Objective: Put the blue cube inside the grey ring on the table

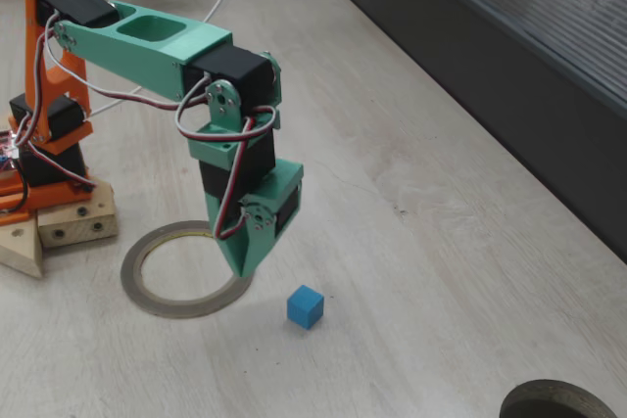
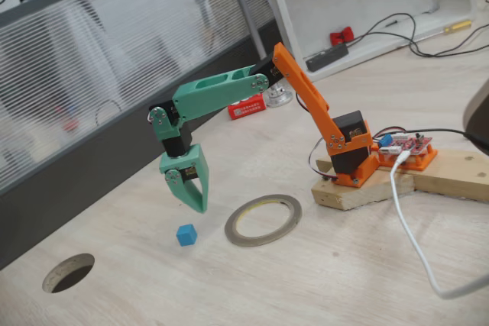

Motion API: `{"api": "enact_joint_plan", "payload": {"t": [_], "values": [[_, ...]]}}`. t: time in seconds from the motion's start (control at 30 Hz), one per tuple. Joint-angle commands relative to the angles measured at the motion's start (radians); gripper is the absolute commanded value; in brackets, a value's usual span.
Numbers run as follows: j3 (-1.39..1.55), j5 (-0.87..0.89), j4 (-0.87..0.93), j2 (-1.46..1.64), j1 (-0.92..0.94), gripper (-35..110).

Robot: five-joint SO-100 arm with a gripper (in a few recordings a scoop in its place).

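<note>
The cube [image 1: 305,306] sits on the bench [image 1: 411,193] just outside the ring [image 1: 147,291], so nothing is done yet. The claw [image 1: 240,266] points down near the ring's edge, beside the cube, closed and empty. It must grab the cube and drop it in the ring.

In both fixed views the gripper [image 1: 242,263] [image 2: 197,202] hangs tip-down over the table [image 1: 421,203] [image 2: 321,280]. The blue cube [image 1: 305,306] [image 2: 186,234] lies on the table just below and apart from the fingertips. The grey ring [image 1: 147,286] [image 2: 263,220] lies flat at the fingers' other side, its rim under them in one view.
</note>
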Motion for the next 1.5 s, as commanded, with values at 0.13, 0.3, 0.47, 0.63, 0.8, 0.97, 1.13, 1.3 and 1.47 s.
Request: {"api": "enact_joint_plan", "payload": {"t": [0.13, 0.3, 0.47, 0.63, 0.8, 0.97, 1.13, 1.3, 1.47], "values": [[-0.031, 0.009, -0.100, -0.034, 0.012, 1], [-0.032, 0.009, -0.101, -0.066, 0.011, 1], [-0.130, 0.014, -0.095, -0.067, 0.011, 1], [-0.198, 0.014, -0.087, -0.069, 0.012, 1], [-0.198, 0.017, -0.086, -0.069, 0.012, 0], [-0.198, 0.017, -0.086, -0.069, 0.012, 0], [-0.199, 0.017, -0.086, -0.120, 0.012, 0], [-0.201, 0.017, -0.086, -0.132, 0.012, 0], [-0.199, 0.014, -0.086, -0.120, 0.012, 0]]}}
